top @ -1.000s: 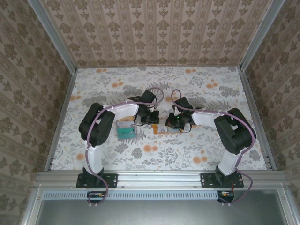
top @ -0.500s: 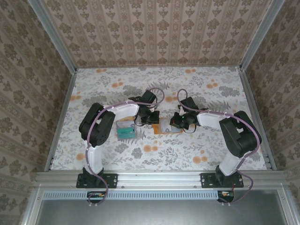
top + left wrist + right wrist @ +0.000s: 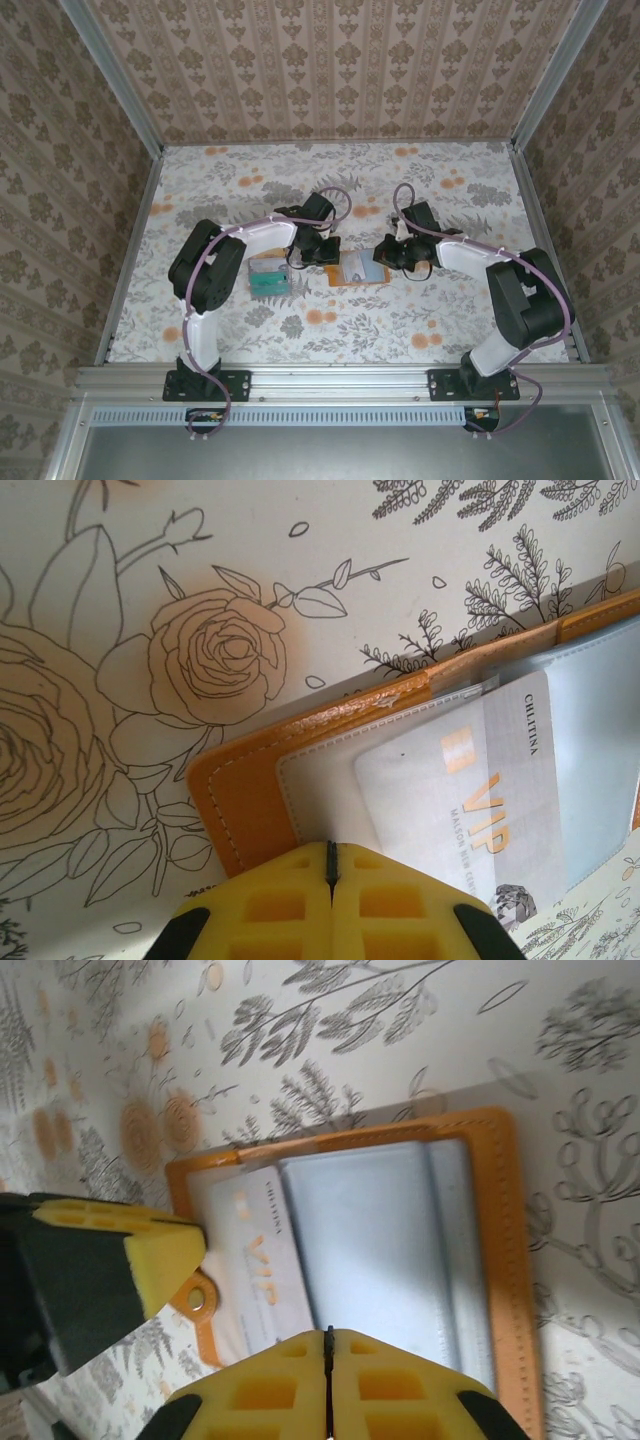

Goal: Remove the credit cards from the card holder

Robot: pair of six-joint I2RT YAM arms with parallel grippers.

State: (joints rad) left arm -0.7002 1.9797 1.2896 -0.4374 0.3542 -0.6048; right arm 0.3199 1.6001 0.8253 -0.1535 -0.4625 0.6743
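A floral-printed worktop (image 3: pixel 230 190), closed in by patterned walls at the far end and both sides and by a metal rail at the near edge, is seen from above. Wide bare stretches are left toward the far wall, toward the right wall and along the near rail.

A flat orange-tan folding card holder (image 3: pixel 510 1250) with a pale grey-blue lining is laid open near the middle of the worktop, between the two wrists. The stitched edges are partly covered by the grippers, and a rounded corner with a short strip of bare worktop beyond it is shown in the left wrist view.

A small stack of teal and pale plastic cards (image 3: pixel 267 278) is set to the left of the holder, apart from it, just beside the left arm's link.

A pale grey card printed "VIP" (image 3: pixel 470 780) is lodged in the holder's left half, its long edge slid partly out of the pocket.

The left fingers (image 3: pixel 270 900) are closed pad to pad over the holder's edge by that corner, with nothing seen between them. The right fingers (image 3: pixel 390 1390) are likewise drawn together, empty, above the holder's right-hand end.
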